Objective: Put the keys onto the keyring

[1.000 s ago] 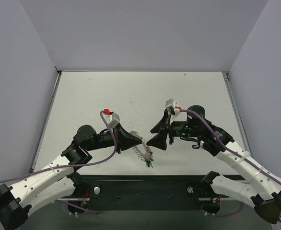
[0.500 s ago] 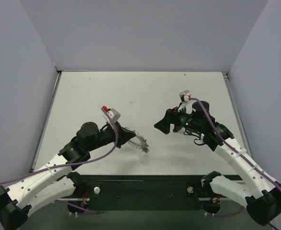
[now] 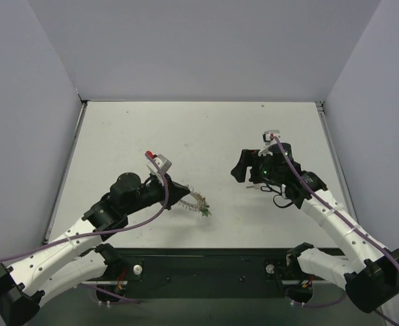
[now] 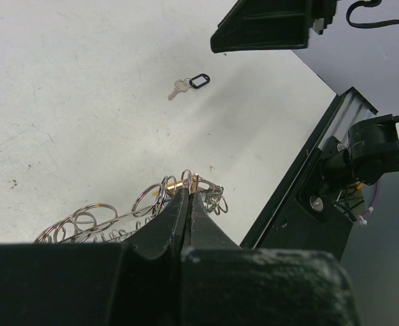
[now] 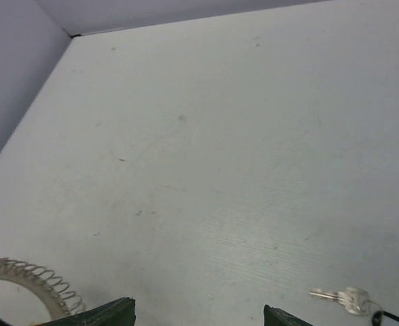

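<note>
My left gripper point(image 3: 183, 196) point(image 4: 187, 195) is shut on the keyring point(image 3: 196, 202) point(image 4: 90, 221), a silvery coiled ring that hangs well above the table. Small keys dangle from the ring beside the jaws, among them a green-headed one point(image 4: 217, 204) and a yellow-headed one point(image 4: 171, 185). A loose silver key with a black-rimmed tag point(image 4: 189, 84) point(image 5: 345, 297) lies flat on the table below the right arm. My right gripper point(image 3: 238, 170) point(image 5: 199, 318) is open and empty, hovering to the right of the keyring; an arc of the coil point(image 5: 32, 277) shows at its lower left.
The white table point(image 3: 199, 136) is walled by grey panels on three sides. A black base rail point(image 3: 206, 261) point(image 4: 301, 197) with both arm mounts runs along the near edge, in front of the keyring.
The right gripper has drawn back to the right, away from the keyring, and opened wider. The left gripper has lowered the keyring a little and stays shut on it.
</note>
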### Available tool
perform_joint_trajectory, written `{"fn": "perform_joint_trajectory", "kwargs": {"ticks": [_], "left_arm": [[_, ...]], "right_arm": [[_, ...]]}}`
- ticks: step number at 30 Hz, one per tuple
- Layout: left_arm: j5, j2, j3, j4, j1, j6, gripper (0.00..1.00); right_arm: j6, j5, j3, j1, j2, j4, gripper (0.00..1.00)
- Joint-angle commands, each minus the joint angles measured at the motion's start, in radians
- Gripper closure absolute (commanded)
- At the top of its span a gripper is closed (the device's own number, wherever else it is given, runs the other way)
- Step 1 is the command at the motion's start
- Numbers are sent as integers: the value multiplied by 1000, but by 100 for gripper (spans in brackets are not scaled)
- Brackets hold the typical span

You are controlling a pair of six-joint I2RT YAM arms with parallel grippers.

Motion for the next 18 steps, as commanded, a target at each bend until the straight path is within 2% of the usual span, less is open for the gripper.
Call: {"fn": "perform_joint_trajectory", "kwargs": {"ticks": [1,5,13,14,18], "left_arm": [[-8,-15,67,51,-1,26,100],[-1,-12,63,54,-1,33,100],[25,-17,52,71,2,41,100],[29,-18,52,76,2,41,100],[34,-27,41,87,1,38,100]], "right_arm": [[47,251,56,-23,81,-145,27],[72,320,74,-63,164,-218,27],[84,266,59,-169,326,-215,29],[78,262,62,-179,342,-212,34],[64,266,88,-195,420,-205,41]]}}
